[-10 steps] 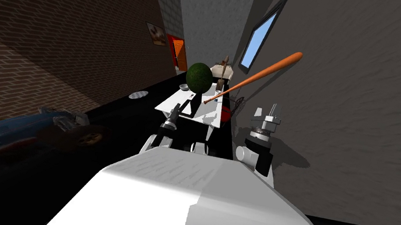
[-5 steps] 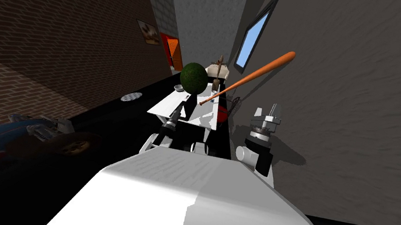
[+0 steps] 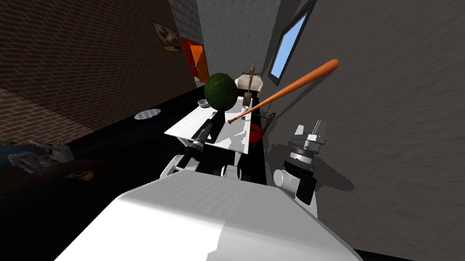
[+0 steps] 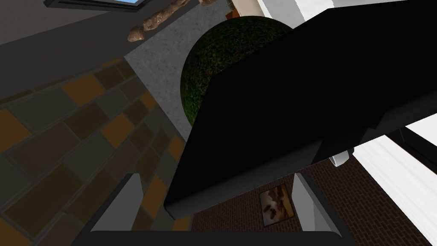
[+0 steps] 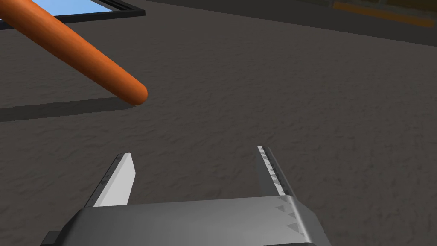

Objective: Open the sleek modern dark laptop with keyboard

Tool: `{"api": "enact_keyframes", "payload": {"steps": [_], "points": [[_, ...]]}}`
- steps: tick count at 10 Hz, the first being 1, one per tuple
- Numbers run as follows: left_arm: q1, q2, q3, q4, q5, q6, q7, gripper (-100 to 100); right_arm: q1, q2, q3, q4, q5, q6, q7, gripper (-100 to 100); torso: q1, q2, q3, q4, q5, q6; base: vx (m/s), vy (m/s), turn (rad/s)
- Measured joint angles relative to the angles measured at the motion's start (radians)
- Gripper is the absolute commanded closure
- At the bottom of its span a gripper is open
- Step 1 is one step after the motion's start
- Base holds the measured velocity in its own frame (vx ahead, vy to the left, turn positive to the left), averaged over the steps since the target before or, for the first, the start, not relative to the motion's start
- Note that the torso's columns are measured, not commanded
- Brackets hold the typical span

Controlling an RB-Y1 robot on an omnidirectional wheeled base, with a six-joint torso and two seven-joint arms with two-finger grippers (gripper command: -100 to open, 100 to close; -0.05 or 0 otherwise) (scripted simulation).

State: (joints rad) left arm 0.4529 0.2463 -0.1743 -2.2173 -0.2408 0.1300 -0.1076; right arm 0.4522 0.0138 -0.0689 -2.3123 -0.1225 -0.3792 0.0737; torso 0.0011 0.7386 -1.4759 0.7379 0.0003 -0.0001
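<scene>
The dark laptop [image 4: 290,106] sits on the white table [image 3: 185,126], its lid's near edge lying between the fingers of the left gripper [image 4: 217,188], which stand apart and clamp nothing. Just behind the lid are a dark green ball [image 4: 213,64] and the handle end of an orange baseball bat [image 3: 288,91]. The right gripper [image 5: 196,171] is raised facing the dark grey wall [image 5: 298,85], jaws open and empty. Likely risks: unclamped, the lid may slip off the fingers, or swing back into ball or bat
</scene>
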Motion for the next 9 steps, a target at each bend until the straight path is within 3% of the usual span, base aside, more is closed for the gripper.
{"api": "enact_keyframes", "payload": {"steps": [2, 9], "points": [[-0.003, -0.007, 0.002, 0.004, 0.011, -0.001, 0.005, 100, 0.000, 0.000, 0.000, 0.000, 0.000, 0.000, 0.000, 0, 0.005, 0.002, 0.002, 0.000, 0.005, 0.001, 0.008, 0.108, 0.037], [-0.017, -0.095, -0.023, 0.039, 0.135, -0.007, 0.128, 100, 0.000, 0.000, 0.000, 0.000, 0.000, 0.000, 0.000, 0, 0.000, 0.000, 0.000, 0.001, 0.001, 0.001, -0.003, 0.105, 0.013]]}}
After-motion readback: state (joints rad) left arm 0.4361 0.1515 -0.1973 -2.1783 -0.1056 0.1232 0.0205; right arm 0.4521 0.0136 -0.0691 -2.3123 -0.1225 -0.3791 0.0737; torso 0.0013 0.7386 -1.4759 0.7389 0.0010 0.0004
